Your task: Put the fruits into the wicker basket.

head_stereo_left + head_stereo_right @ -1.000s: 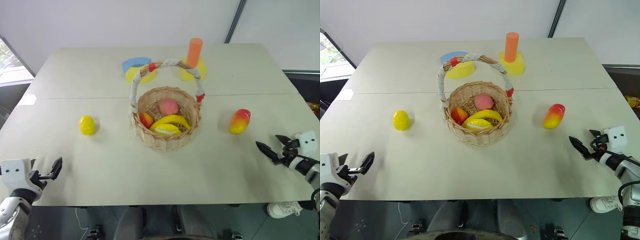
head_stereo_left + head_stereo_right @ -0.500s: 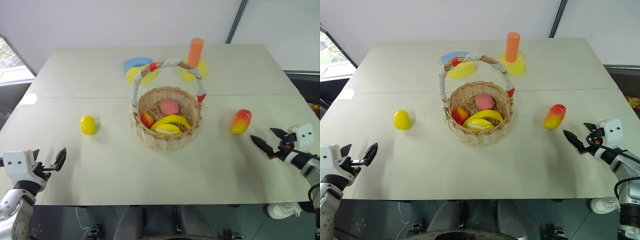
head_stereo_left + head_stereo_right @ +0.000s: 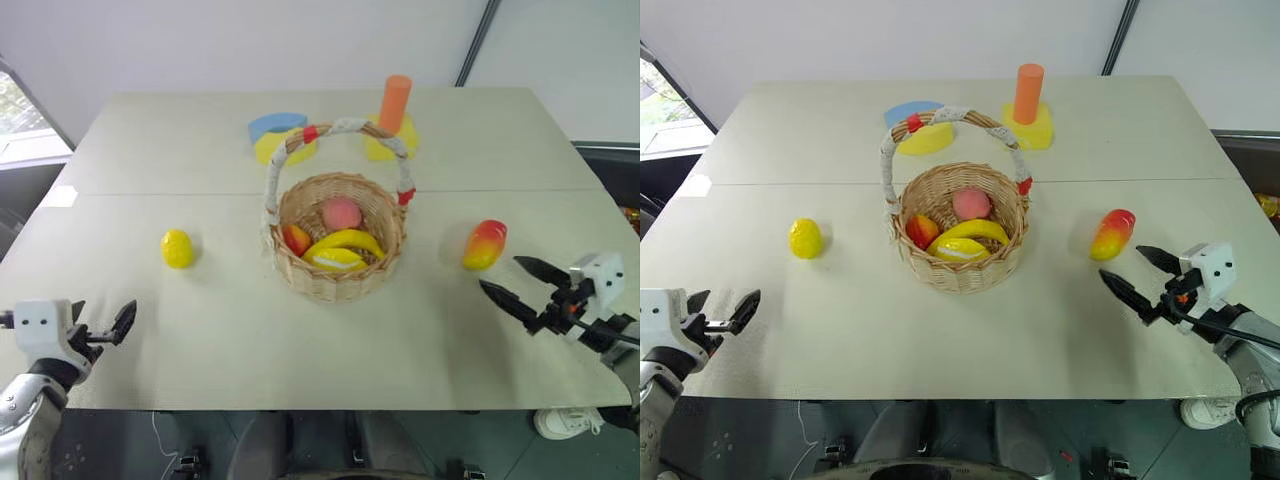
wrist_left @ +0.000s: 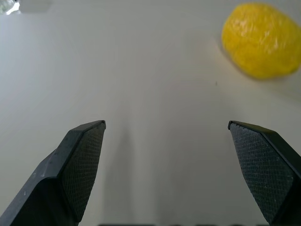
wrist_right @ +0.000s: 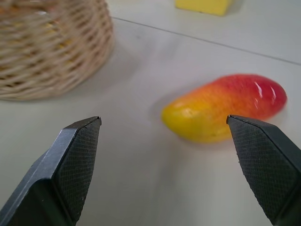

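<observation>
I am holding my right gripper (image 3: 512, 281) spread wide at lower right, just below the mango (image 3: 484, 244); my left gripper (image 3: 100, 322), also spread, is hanging lower left, below the lemon (image 3: 177, 249).

Table (image 3: 200, 330): front strip bare from left edge to right edge, passable. Wicker basket (image 3: 340, 262), centre, tall arched handle blocks crossing overhead. Lemon (image 3: 177, 248) near left edge, mango (image 3: 484, 244) near right edge, bare surface round each. Orange cylinder (image 3: 394, 104) and ring blocks (image 3: 276, 134) crowd the far edge.
</observation>
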